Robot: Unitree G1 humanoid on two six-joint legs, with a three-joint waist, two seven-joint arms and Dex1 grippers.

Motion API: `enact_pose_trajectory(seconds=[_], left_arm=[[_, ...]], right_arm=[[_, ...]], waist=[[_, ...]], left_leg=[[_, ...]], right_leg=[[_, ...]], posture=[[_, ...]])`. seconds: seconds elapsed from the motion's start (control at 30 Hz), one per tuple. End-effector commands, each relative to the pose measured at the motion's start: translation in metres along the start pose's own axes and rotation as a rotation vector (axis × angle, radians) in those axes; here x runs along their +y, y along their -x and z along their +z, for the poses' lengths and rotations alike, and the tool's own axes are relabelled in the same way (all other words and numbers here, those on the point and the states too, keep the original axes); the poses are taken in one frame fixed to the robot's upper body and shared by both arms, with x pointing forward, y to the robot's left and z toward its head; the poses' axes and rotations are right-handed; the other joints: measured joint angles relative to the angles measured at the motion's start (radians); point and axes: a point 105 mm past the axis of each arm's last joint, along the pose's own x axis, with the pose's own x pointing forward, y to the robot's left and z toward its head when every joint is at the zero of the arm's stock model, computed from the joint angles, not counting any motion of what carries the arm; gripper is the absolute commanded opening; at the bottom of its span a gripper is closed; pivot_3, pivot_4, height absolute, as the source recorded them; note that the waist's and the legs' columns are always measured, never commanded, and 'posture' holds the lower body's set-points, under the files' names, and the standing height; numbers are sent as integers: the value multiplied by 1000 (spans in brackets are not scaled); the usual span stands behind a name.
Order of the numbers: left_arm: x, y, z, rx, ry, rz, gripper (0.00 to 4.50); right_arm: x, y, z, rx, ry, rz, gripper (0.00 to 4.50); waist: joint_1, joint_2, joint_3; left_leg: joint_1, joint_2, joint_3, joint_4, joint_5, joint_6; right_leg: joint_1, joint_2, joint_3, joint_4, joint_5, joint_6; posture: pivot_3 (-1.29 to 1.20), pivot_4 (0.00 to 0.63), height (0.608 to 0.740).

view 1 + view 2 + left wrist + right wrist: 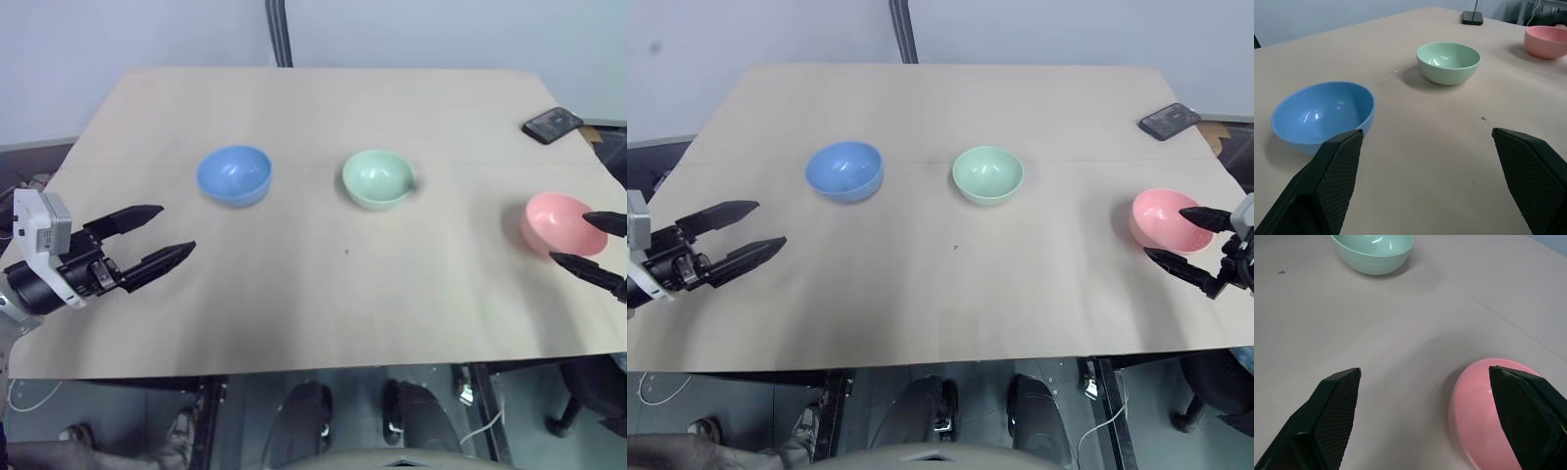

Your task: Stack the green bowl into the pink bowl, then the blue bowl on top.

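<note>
- Nearest us, the left end effector (pixel 157 240) with its two black fingers hangs spread wide and empty over the left side of the pale tan wooden counter (pixel 323 294), aimed toward about 2 o'clock.
- Over on the right edge, the right end effector (pixel 1181 237) is spread wide too, gripping nothing, with the small smooth salmon-pink bowl (pixel 1162 217) just beside its fingertips, on the counter's 3 o'clock side.
- And here's the key line: the small smooth mint-green bowl (pixel 378 178) sits upright near counter centre, at roughly 10 o'clock from the right end effector and 2 o'clock from the left. Neither arm looks clearly nearer to me; the right has the stack's base next to it.
- The small smooth sky-blue bowl (pixel 234 174) stands upright at about 2 o'clock from the left end effector, well apart from the green one. Being round, the bowls have no long axis to line up on.
- Nothing stacked yet, all three bowls separate.
- Far right corner: a dark flat phone-like slab (pixel 554 124); beyond the counter, a plain pale wall with a dark post (pixel 279 31).
</note>
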Motion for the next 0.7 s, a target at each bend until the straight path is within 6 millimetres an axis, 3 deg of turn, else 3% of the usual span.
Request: enact_pose_trajectory(seconds=[0.03, 0.13, 0.37, 0.7], left_arm=[[-1, -7, 8, -22, -17, -24, 4481], [-5, -23, 13, -62, 5, -61, 4481], [-15, -37, 15, -99, 14, -83, 4481], [-57, -48, 28, -133, -65, -371, 4481]], right_arm=[[0, -5, 10, -33, 33, -12, 4381], [2, -22, 13, -55, 50, -22, 4381], [-5, -44, 3, -4, 81, -92, 4381], [-29, -72, -43, 211, -52, -172, 4381]], waist=[[0, 0, 0], [0, 0, 0], [-1, 0, 0], [-2, 0, 0]], left_leg=[[0, 0, 0, 0, 0, 0], [1, 0, -1, 0, 0, 0], [0, 0, 1, 0, 0, 0], [1, 0, 1, 1, 0, 0]], right_leg=[[0, 0, 0, 0, 0, 0], [1, 0, 0, 0, -1, 3], [0, 1, 1, 0, 2, 1], [0, 2, 2, 1, 1, 1]], posture=[[0, 150, 740], [0, 150, 740], [0, 150, 740], [0, 150, 740]])
